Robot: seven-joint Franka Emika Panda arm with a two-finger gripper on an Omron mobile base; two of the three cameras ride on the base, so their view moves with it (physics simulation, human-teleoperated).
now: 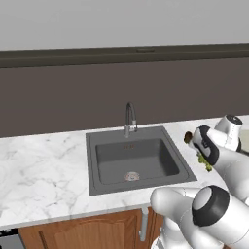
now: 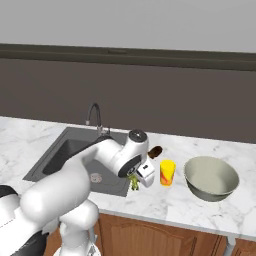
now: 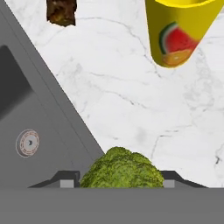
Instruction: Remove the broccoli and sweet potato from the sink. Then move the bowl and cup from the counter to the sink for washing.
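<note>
My gripper (image 3: 119, 181) is shut on the broccoli (image 3: 121, 168), a lumpy yellow-green floret that hangs just over the sink's right rim and the white marble counter (image 3: 131, 96). From the right base view the broccoli (image 2: 134, 184) dangles under the hand (image 2: 140, 172). The dark brown sweet potato (image 2: 155, 151) lies on the counter just right of the sink (image 2: 65, 150). Close to the right of my hand stands the yellow cup (image 2: 167, 172), with the wide grey-green bowl (image 2: 211, 177) beyond it. In the left base view the broccoli (image 1: 204, 161) peeks out beside my wrist.
The dark grey basin (image 1: 112, 155) holds only its round metal drain (image 1: 132, 176). A curved chrome faucet (image 1: 130, 116) rises at the sink's back edge. Brown cabinet doors (image 2: 150, 235) run below the counter's front edge. Open marble stretches left of the sink (image 1: 44, 165).
</note>
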